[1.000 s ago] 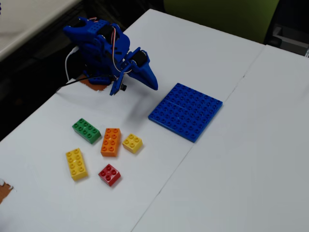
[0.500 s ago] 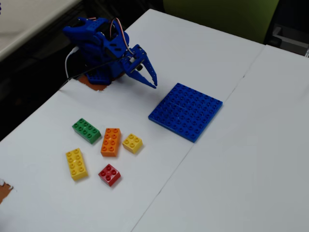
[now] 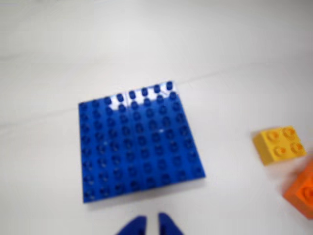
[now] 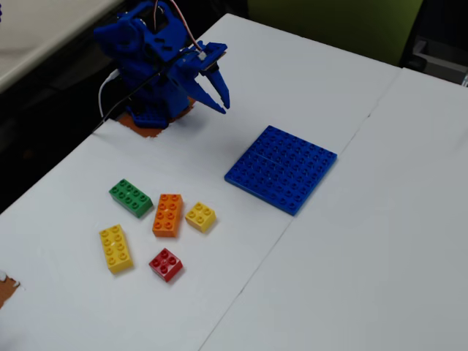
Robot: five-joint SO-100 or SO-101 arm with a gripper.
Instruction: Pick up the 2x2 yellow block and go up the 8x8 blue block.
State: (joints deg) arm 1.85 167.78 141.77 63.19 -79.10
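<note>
The gripper [image 4: 221,102] hangs empty above the white table [image 4: 351,241], its tips a little apart. The 2x2 yellow block [image 4: 200,216] sits just right of the orange brick [image 4: 168,214], studs up. The 8x8 blue block [image 4: 281,168] lies flat, well apart, bare tabletop along every edge.

White tables [image 4: 344,241] butted together, seam between; green panel [image 4: 329,25] behind; dark floor left.
</note>
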